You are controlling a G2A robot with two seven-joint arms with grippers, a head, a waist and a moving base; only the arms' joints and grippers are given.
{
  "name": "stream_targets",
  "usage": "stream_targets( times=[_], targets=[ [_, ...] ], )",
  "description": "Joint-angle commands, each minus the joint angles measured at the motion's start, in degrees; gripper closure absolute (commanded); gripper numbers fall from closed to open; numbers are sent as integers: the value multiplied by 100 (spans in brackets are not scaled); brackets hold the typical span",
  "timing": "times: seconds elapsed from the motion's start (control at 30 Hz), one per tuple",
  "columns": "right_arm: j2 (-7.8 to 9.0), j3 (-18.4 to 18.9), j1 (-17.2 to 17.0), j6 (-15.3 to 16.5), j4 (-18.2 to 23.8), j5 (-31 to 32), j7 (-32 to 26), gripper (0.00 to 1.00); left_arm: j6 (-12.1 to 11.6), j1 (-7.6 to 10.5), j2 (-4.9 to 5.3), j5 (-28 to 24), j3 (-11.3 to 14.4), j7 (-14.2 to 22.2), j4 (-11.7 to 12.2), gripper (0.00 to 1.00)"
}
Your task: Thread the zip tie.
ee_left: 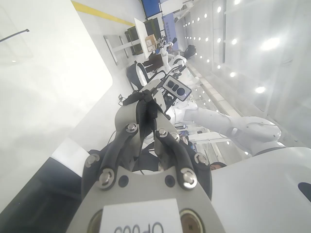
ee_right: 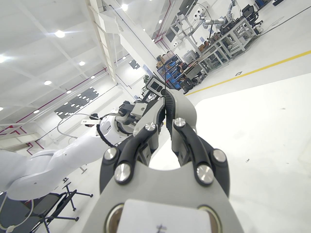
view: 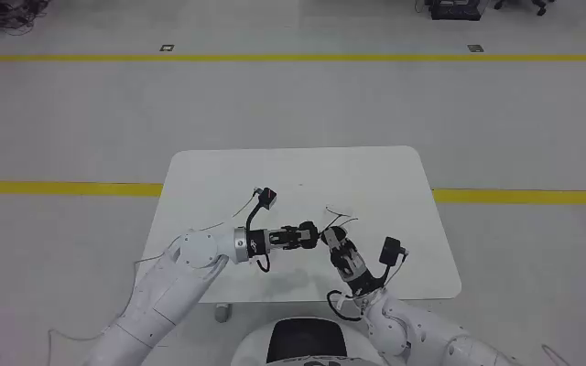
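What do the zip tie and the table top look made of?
The zip tie in the right gripper: thin black strip standing straight, probably matte plastic. The table: smooth white top, rounded corners, likely laminate or painted board; the look leaves it open.

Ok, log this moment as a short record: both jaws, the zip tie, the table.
right jaws: shut on the zip tie, whose strip sticks out past the tips
left jaws: shut, tip to tip with the right jaws; whether they hold the tie is unclear
place: over the table, near the robot's side
second zip tie: lying flat on the table, apart from both arms
threaded: cannot tell
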State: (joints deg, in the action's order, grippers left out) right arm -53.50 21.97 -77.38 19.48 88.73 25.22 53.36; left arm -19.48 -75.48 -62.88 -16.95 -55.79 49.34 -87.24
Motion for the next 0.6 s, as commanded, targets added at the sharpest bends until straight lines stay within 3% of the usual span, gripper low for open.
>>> stream_targets(
  times=[0.0, 0.4, 0.57],
  targets=[
    [17, 11, -18, 0, 12, -19, 31, 0, 0, 0, 0, 0, 0, 0, 0, 100],
    [229, -71, -195, 0, 198, 136, 570, 0, 0, 0, 0, 0, 0, 0, 0, 100],
    [235, -84, -194, 0, 207, 135, 580, 0, 0, 0, 0, 0, 0, 0, 0, 100]
  ],
)
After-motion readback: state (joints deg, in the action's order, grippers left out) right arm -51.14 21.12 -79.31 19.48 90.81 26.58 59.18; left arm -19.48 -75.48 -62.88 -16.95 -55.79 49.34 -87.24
